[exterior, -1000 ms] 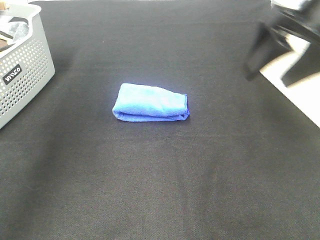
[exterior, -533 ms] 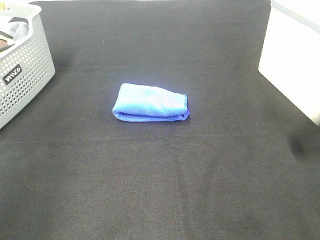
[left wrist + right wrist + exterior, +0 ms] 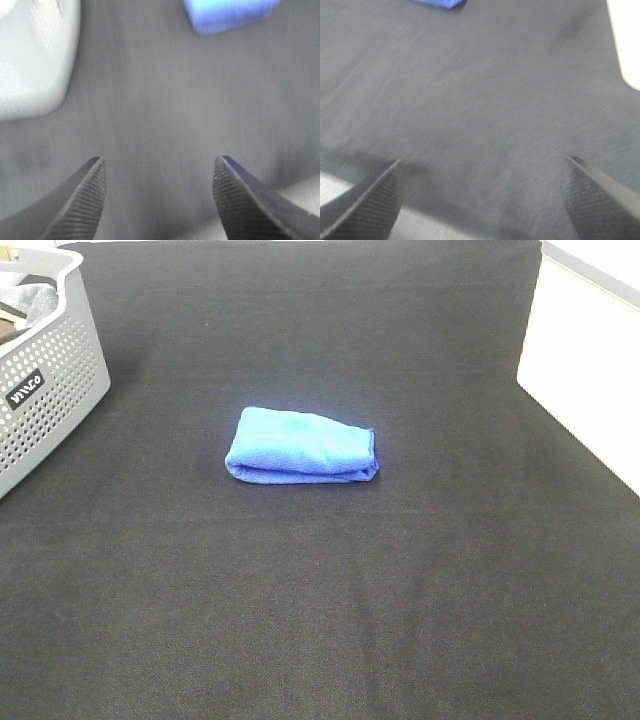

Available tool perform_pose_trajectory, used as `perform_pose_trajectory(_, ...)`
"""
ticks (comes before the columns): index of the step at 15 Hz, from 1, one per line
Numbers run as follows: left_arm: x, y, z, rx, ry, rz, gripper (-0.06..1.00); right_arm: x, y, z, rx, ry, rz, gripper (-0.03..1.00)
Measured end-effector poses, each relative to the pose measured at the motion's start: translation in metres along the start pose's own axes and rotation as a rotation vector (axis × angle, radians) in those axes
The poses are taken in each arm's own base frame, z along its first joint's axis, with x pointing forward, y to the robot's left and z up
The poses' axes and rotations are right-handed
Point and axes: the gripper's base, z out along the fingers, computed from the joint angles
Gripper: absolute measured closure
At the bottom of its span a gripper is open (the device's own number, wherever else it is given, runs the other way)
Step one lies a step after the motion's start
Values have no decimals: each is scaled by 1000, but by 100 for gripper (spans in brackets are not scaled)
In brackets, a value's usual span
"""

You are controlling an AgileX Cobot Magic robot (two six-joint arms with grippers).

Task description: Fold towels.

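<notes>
A bright blue towel [image 3: 300, 446] lies folded into a compact bundle on the black cloth, a little left of centre in the exterior high view. Neither arm shows in that view. In the left wrist view my left gripper [image 3: 160, 167] stands open over bare black cloth, with the towel [image 3: 230, 14] well ahead of its fingertips. The right wrist view has my right gripper [image 3: 482, 167] open wide, nothing between its fingers, and only a corner of the towel [image 3: 442, 3] far ahead of it.
A grey perforated basket [image 3: 50, 380] with a light grey cloth and other things inside stands at the far left; it also appears as a pale blur in the left wrist view, basket [image 3: 35, 55]. The black cloth [image 3: 320, 620] ends at a white surface [image 3: 590, 370] on the right.
The right arm, visible at the upper right a second ago, has withdrawn out of the exterior high view. The towel has not moved.
</notes>
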Motion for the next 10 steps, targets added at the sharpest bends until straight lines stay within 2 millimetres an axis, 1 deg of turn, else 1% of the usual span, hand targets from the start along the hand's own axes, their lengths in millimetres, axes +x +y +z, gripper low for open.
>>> perform_pose_trajectory(2,-1,0,0,0,-15,18,34,1,0,-2,9,-21,10,16)
perform_pose_trajectory(4,3,0,4,3,9,60,34,1,0,-2,8,-22,12,16)
perform_pose_trajectory(10,3,0,4,5,8,72,34,1,0,-2,5,-22,15,16)
